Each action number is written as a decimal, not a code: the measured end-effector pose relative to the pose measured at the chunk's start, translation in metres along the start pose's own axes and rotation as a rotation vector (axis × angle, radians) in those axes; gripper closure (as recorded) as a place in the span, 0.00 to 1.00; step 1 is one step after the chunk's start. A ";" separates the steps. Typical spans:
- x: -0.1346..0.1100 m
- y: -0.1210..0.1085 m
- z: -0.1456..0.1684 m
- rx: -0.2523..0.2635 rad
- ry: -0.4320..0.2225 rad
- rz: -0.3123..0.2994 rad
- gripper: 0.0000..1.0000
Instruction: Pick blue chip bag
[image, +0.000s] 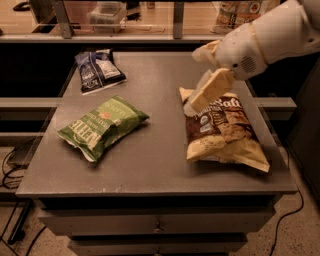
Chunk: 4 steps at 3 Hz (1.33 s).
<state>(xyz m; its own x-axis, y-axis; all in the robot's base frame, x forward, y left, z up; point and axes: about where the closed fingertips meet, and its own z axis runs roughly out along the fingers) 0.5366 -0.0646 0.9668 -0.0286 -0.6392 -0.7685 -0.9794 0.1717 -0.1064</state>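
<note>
Currently my claw (196, 102) hovers over the yellow bag (222, 132) at the counter's (160, 155) right; its spread I cannot tell. The blue chip bag (98, 70) lies far left, well apart from it.
</note>
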 end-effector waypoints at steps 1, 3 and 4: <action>-0.028 -0.011 0.048 -0.077 -0.030 -0.040 0.00; -0.078 -0.050 0.140 -0.068 -0.076 0.000 0.00; -0.087 -0.059 0.153 -0.042 -0.090 0.015 0.00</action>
<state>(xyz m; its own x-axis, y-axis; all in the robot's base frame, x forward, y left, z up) 0.6278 0.0955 0.9434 -0.0267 -0.5668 -0.8234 -0.9866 0.1477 -0.0697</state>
